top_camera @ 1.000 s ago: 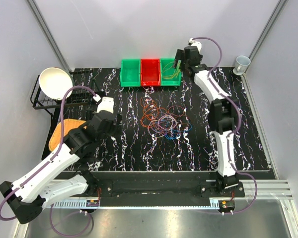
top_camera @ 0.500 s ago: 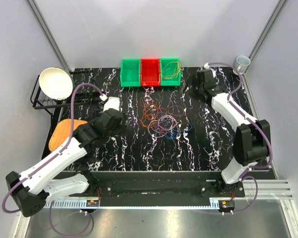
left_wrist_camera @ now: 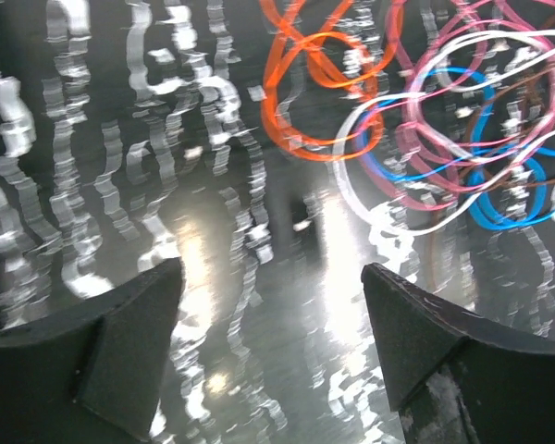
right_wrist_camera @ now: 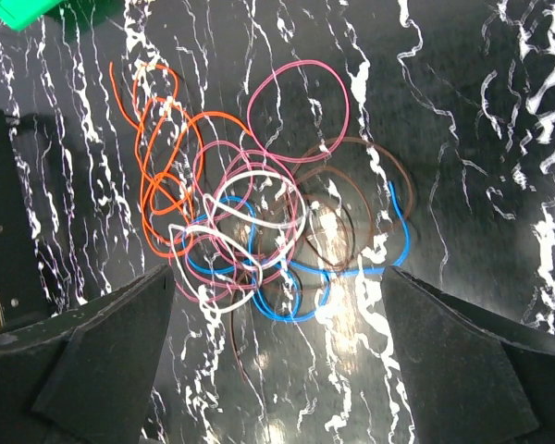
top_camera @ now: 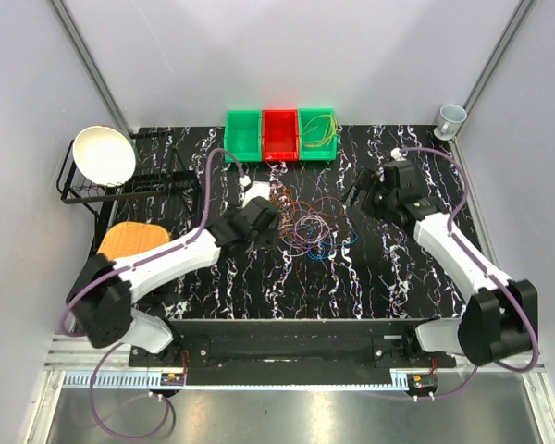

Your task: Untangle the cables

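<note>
On your table (top_camera: 370,277) the left gripper (left_wrist_camera: 270,296) and the right gripper (right_wrist_camera: 277,277) both stand wide open and hold nothing (each hangs just beside the pile). The cables (top_camera: 307,222) lie tangled at the table's middle, a little nearer its far edge.

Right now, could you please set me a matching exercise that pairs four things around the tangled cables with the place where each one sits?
Things:
1. white bowl
2. cup
3. red bin
4. yellow-green cable

Places:
A. inside the right green bin
B. on the wire rack at the far left
C. between the left green bin and the right one
D. alone in the far right corner

Pairs: 1-B, 2-D, 3-C, 4-A.
</note>
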### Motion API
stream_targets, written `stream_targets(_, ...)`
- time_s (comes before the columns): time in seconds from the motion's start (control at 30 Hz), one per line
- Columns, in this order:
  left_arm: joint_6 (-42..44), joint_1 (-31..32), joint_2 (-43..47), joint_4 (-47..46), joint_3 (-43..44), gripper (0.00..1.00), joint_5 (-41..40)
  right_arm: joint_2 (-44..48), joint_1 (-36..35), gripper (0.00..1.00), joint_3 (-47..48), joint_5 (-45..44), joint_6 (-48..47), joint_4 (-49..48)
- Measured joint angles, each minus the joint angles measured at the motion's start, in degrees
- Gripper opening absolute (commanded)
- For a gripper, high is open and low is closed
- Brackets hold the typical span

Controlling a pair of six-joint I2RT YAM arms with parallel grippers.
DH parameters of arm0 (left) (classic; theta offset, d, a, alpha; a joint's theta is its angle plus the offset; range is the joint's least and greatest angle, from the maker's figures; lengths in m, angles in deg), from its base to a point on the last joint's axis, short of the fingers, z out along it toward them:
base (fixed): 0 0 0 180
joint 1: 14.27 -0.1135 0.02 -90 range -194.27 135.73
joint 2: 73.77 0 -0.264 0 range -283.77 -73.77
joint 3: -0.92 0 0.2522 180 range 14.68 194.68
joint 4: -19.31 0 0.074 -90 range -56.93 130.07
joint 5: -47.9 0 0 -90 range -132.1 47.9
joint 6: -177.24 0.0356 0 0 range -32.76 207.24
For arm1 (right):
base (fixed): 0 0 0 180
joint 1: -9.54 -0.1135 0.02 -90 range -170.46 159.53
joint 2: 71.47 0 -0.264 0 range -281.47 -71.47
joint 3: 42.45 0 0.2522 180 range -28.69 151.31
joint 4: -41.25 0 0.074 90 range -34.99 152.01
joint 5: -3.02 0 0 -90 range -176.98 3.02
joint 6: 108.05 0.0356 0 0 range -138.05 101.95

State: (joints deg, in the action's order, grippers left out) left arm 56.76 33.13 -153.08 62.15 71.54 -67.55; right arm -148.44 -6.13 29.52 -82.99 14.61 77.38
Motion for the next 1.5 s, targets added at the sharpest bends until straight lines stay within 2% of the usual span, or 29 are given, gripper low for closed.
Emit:
stream_targets(0.17,-1.6,1.0,-7.7,-6.4,3.3,0.81,4.4,4.9,0.0,0.98,-3.8,0.1,0.0,0.6)
stream_targets(0.53,-2.3,3.4,-18.6,-20.0,8.4,0.72,11.9,9.2,0.0,0.98,-8.7,0.1,0.7,1.5)
stream_targets(0.77,-1.3,3.7,-24.1,-24.3,9.0,0.69,14.6,11.6,0.0,0.98,-10.0,0.1,0.8,1.5)
stream_targets(1.13,-4.6,4.8,-24.8,-22.2,9.0,0.58,7.0,11.3,0.0,0.98,-11.0,0.3,1.4,1.5)
stream_targets(1.5,-8.7,4.8,-28.1,-17.8,10.3,0.59,2.2,10.0,0.0,0.98,-11.0,0.9,1.6,1.4)
